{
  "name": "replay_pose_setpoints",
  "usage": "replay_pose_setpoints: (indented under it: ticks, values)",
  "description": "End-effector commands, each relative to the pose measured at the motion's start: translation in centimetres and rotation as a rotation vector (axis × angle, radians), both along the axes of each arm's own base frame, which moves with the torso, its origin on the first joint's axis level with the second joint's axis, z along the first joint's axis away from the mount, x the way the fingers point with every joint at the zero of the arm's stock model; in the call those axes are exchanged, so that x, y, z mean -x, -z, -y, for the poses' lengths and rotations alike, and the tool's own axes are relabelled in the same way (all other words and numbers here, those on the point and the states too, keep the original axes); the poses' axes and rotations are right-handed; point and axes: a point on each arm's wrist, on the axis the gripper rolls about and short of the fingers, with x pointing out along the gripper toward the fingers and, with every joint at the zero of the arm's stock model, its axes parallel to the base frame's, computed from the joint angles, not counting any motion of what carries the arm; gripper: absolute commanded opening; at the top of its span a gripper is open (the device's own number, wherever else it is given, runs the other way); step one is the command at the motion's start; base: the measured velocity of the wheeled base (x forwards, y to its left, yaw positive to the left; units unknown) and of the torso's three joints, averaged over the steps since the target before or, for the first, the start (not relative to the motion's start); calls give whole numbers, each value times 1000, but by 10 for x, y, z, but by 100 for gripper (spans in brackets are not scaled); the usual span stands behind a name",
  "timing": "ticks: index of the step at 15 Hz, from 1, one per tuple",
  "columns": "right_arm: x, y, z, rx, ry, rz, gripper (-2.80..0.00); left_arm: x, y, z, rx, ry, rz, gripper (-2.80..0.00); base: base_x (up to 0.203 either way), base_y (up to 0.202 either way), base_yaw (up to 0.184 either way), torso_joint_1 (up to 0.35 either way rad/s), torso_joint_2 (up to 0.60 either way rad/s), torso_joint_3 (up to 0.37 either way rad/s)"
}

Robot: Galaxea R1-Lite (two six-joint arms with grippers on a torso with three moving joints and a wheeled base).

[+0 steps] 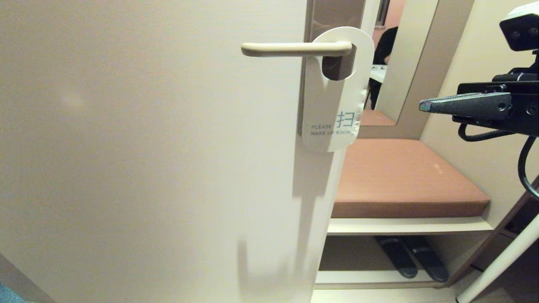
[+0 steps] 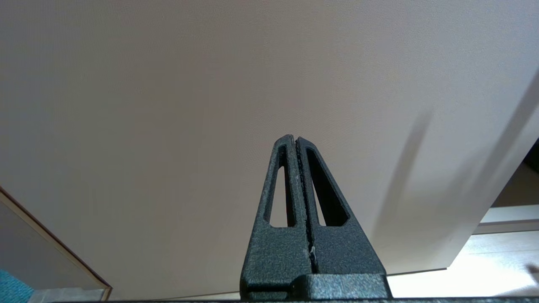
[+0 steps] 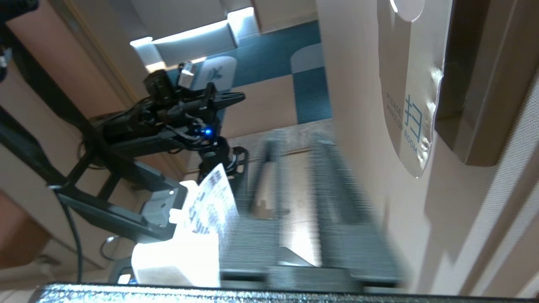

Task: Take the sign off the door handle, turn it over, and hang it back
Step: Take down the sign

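Our right hand (image 1: 425,105) is raised at the right side of the head view, fingers pointing level toward the door edge, well apart from the sign (image 1: 332,105). It carries nothing. In the right wrist view its fingers (image 3: 337,202) show a gap between them, so we read them as partly parted, though the smear there keeps us from judging how wide. Our left hand (image 2: 296,141) is parked low in front of the door (image 1: 147,147), fingers pressed together and empty.

The sign hangs on the door handle (image 1: 294,49), the lever passing through its hole, at the elbow end near the door edge. The white face reading "PLEASE MAKE UP ROOM" is turned toward us. The card lies flat against the plate and door.

Status, as we judge it: no step of the task is complete. The sign is not yet removed. Remaining steps: reach the sign, grip it, lift it clear of the lever, turn it over, rehang it.
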Motion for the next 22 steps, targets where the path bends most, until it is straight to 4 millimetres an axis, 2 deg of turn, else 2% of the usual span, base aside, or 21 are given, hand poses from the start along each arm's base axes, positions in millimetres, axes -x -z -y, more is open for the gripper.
replay_pose_setpoints:
  ticks: [1,13,18,22]
  values:
    - [-3,4,-1,-3,-14,-15,0,0,0,0,0,0,1,-280,0,0,0,0,0,0]
    - [-16,29,-11,22,-21,161,0,0,0,0,0,0,1,-280,0,0,0,0,0,0]
    - [-33,36,-17,18,-36,186,0,0,0,0,0,0,1,-280,0,0,0,0,0,0]
    - [-50,39,-29,15,-68,190,0,0,0,0,0,0,1,-280,0,0,0,0,0,0]
